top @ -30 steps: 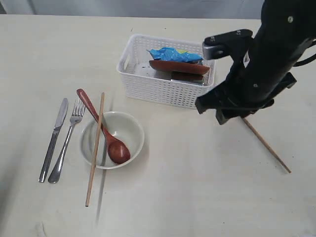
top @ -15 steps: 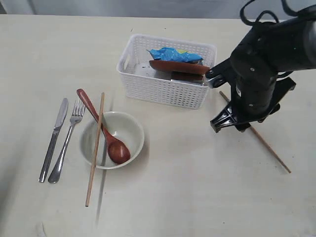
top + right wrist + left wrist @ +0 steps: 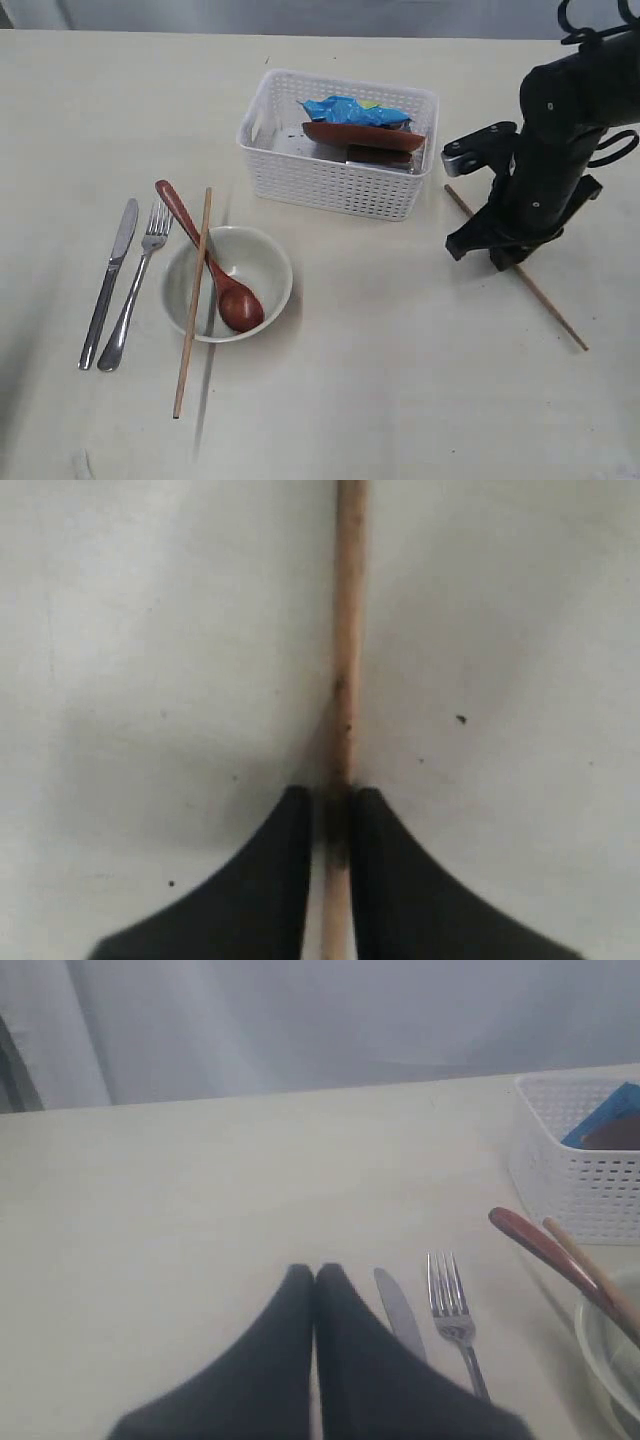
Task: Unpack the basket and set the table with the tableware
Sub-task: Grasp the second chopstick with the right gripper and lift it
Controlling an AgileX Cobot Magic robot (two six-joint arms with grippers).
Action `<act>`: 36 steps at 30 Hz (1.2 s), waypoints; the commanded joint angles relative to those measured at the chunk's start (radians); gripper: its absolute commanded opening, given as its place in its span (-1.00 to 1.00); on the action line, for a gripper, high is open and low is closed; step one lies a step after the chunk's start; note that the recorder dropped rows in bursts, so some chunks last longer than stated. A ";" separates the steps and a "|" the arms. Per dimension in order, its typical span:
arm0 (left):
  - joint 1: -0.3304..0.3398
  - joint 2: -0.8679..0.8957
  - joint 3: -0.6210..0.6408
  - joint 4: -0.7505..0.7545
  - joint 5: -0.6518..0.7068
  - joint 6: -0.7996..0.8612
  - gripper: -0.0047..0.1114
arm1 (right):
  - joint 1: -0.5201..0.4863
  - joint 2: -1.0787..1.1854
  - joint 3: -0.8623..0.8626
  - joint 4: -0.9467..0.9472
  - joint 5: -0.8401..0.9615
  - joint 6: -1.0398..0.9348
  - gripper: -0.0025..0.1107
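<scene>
On the right of the table [image 3: 400, 380] lies a wooden chopstick [image 3: 550, 310], thin and slanted. My right gripper [image 3: 505, 262] stands over its middle, down at the tabletop. In the right wrist view the jaws [image 3: 331, 798] sit one on each side of that chopstick [image 3: 347, 630], closing on it. The white basket [image 3: 330, 185] holds a reddish-brown plate [image 3: 365, 135] and a blue snack bag [image 3: 355, 108]. The cream bowl [image 3: 262, 262] carries the wooden spoon [image 3: 200, 250], with another chopstick [image 3: 192, 300] across its rim. Knife [image 3: 110, 280] and fork [image 3: 140, 285] lie to the left. My left gripper [image 3: 315, 1272] is shut and empty, well above the table.
The left wrist view also takes in the fork [image 3: 450, 1305], the spoon handle [image 3: 540, 1250] and a corner of the basket [image 3: 570, 1180]. Bare tabletop stretches in front of the bowl and between bowl and right arm.
My right arm has swung right and come down over the chopstick, and its jaws have narrowed around the stick. The left gripper and the other tableware have not moved.
</scene>
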 commanded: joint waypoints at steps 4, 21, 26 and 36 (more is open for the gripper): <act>0.003 -0.005 0.004 -0.006 -0.001 -0.004 -0.92 | -0.011 0.044 0.017 -0.009 0.043 -0.026 -0.96; 0.003 -0.005 0.004 -0.006 -0.001 -0.004 -0.92 | -0.011 -0.262 0.017 0.222 0.142 -0.045 -0.96; 0.003 -0.005 0.004 -0.006 -0.001 -0.004 -0.92 | -0.004 -0.352 0.017 0.501 0.211 -0.152 -0.96; 0.003 -0.005 0.004 -0.006 -0.001 -0.004 -0.92 | 0.208 -0.434 0.017 0.910 0.127 -0.157 -0.96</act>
